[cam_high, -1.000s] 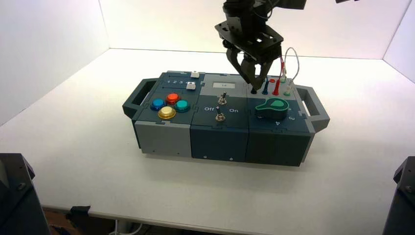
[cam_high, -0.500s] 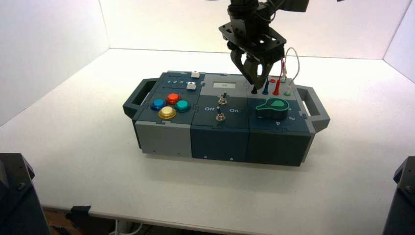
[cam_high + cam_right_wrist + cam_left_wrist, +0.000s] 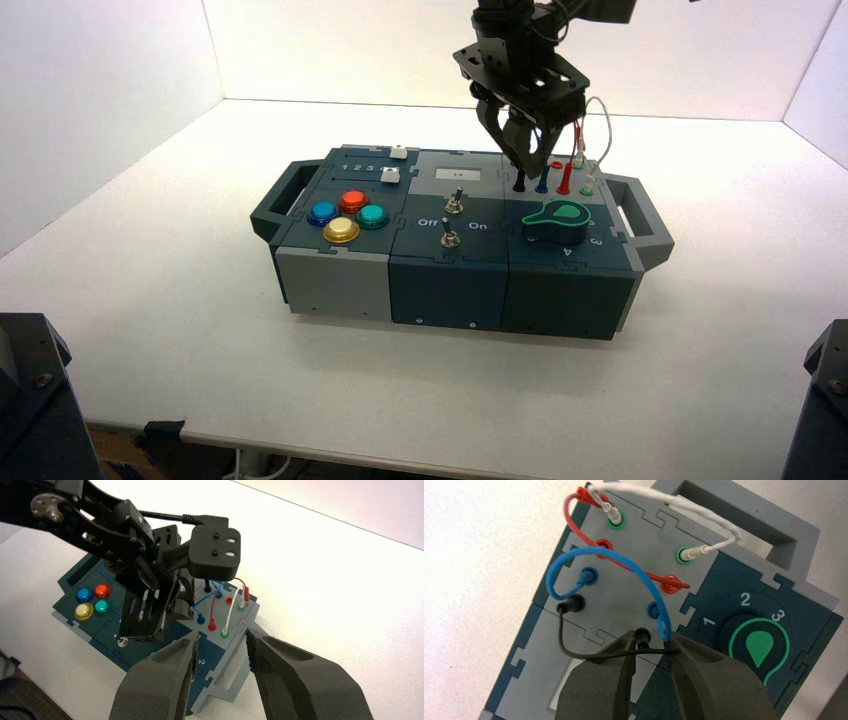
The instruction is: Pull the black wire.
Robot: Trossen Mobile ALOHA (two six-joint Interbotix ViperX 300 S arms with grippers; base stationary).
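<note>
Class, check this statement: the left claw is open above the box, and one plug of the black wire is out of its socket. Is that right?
Not quite. The left wrist view shows both plugs of the black wire seated in their sockets; neither is out. The left claw is indeed open above the box.

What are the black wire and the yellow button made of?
The wire: probably a metal strand in smooth rubbery plastic, since it bends in a soft curve. The button: likely hard, shiny plastic, because light gleams on its top.
</note>
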